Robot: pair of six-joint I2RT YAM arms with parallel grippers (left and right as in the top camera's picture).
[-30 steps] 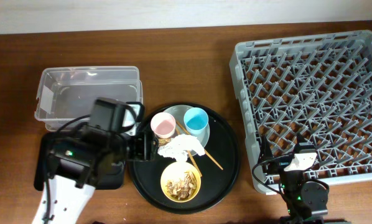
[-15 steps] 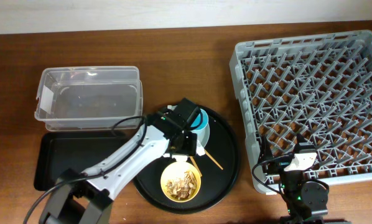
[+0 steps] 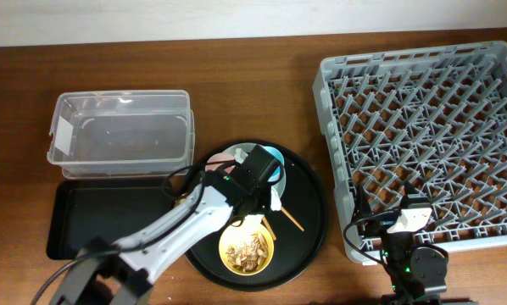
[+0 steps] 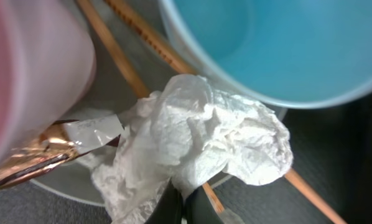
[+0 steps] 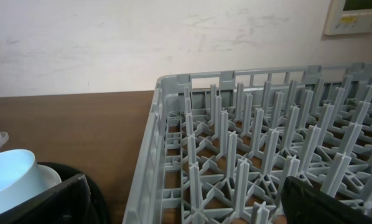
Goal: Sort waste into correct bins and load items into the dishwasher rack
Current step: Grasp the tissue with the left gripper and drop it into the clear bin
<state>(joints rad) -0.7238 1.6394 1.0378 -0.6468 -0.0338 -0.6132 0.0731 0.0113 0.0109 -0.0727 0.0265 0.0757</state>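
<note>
In the left wrist view the crumpled white tissue [image 4: 198, 137] fills the middle, and my left gripper [image 4: 183, 208] is shut on its lower edge. It lies over the two wooden chopsticks [image 4: 127, 68], between the pink cup [image 4: 30, 68] and the light blue cup [image 4: 279, 43]. A gold-brown wrapper [image 4: 30, 155] pokes out at the left, over a pale plate [image 4: 61, 186]. From overhead, my left gripper [image 3: 258, 191] hangs over the round tray, just behind the yellow bowl [image 3: 247, 246] of food scraps. My right gripper [image 5: 186, 211] stands open at the near edge of the dishwasher rack [image 5: 267, 155], with nothing in it.
The clear plastic box [image 3: 122, 131] sits at the back left, with the shallow black tray [image 3: 101, 220] in front of it. The large round black tray [image 3: 309, 212] holds the dishes. The grey rack [image 3: 431, 135] fills the right side.
My left arm swung right from above the shallow black tray to the round tray. Its gripper came down on the tissue and shut. The right arm stayed still.
</note>
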